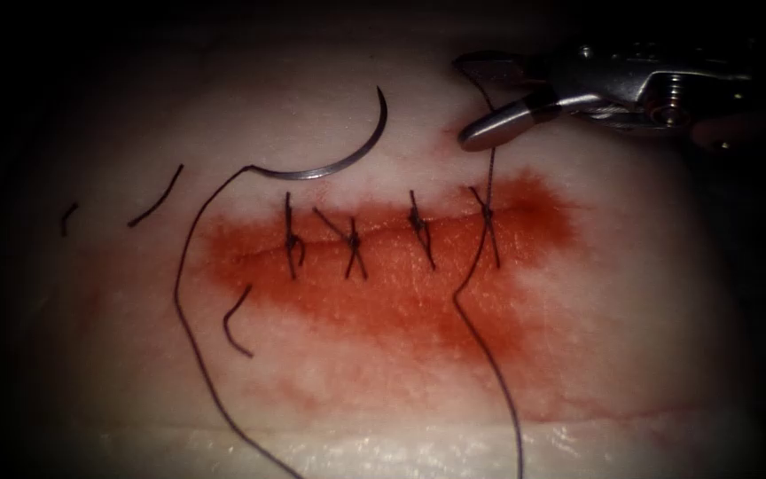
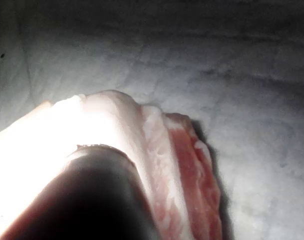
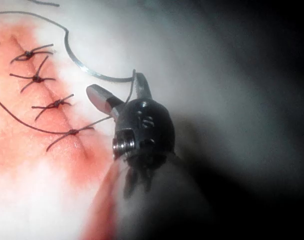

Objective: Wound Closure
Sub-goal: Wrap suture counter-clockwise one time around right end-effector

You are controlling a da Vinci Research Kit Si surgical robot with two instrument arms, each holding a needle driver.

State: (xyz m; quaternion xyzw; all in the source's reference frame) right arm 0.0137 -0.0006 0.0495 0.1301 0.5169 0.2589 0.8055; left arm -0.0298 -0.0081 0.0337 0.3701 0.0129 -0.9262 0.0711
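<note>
Right tool [image 1: 476,98] in from far right, fingers spread, pinching nothing; thread [image 1: 492,177] runs up between the two fingers from the rightmost knot, contact with either finger not clear. Same tool in right wrist view [image 3: 123,92], fingers apart, thread rising between them. Needle [image 1: 347,155] lying free on tissue [image 1: 649,293], on the far side of the cut [image 1: 383,238], not in the tissue, held by neither tool; curve open toward the far side, tail end at left with thread leaving it in a long loop down the left side to the near edge. Four knotted stitches [image 1: 352,241] across the cut, spaced left to right, rightmost one with its long thread trailing to the near edge. Red fluid [image 1: 401,302] spread around and near-side of the cut. Cut ends of thread [image 1: 157,197] loose at far left, well apart from the stitches; another short piece [image 1: 234,321] just near-side of the leftmost stitch. Open tissue left of the needle and along the near edge. Left wrist view: tissue's layered side edge [image 2: 191,175] against pale tabletop [image 2: 251,75], dark shaft [image 2: 97,200] close up; left fingers' state cannot be told.
</note>
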